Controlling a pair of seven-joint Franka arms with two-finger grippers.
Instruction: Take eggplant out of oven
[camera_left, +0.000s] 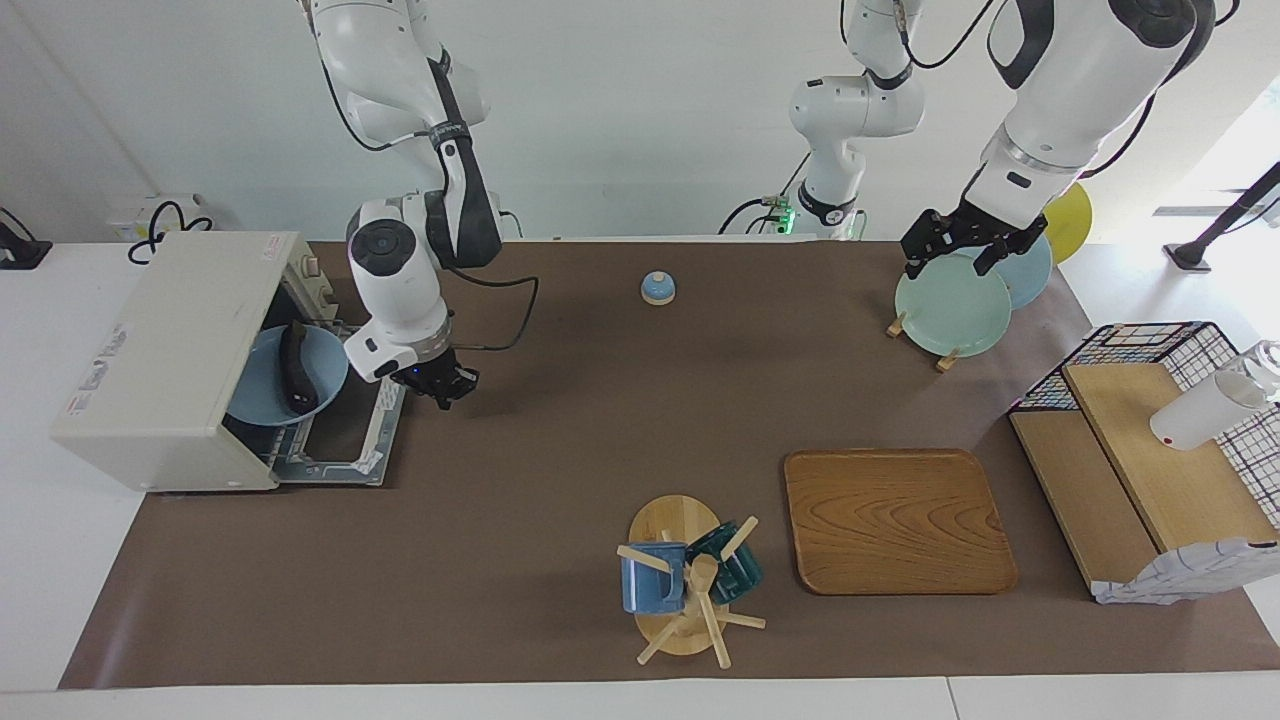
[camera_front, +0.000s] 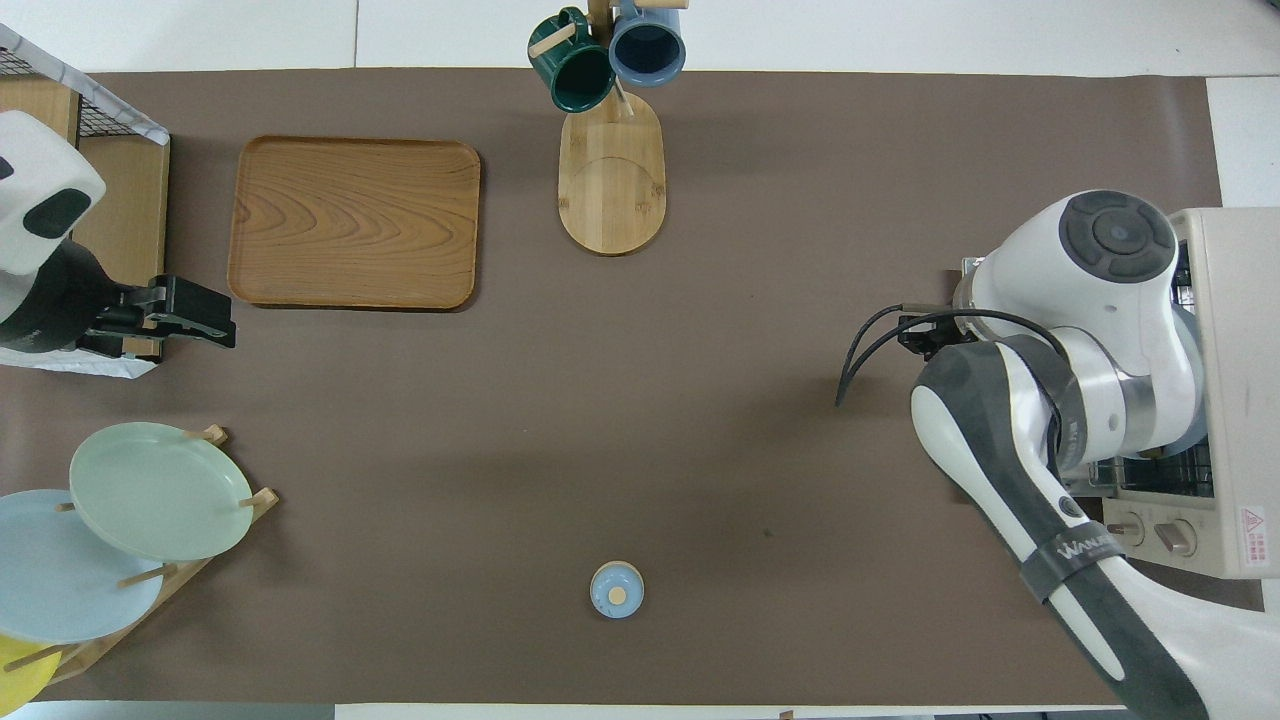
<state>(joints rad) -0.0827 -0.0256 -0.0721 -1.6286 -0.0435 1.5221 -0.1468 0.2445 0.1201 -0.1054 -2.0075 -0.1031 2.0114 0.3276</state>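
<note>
White right arm bends down, its gripper (camera_left: 443, 383) over the oven (camera_left: 180, 360) door's edge, jaw state unclear.

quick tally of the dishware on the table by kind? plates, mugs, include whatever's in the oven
Plates on the rack: 3, pale green plate, light blue plate, yellow plate
Plate in the oven: 1, blue plate under the eggplant
Mugs: 2, blue mug, green mug
Total: 6
</note>
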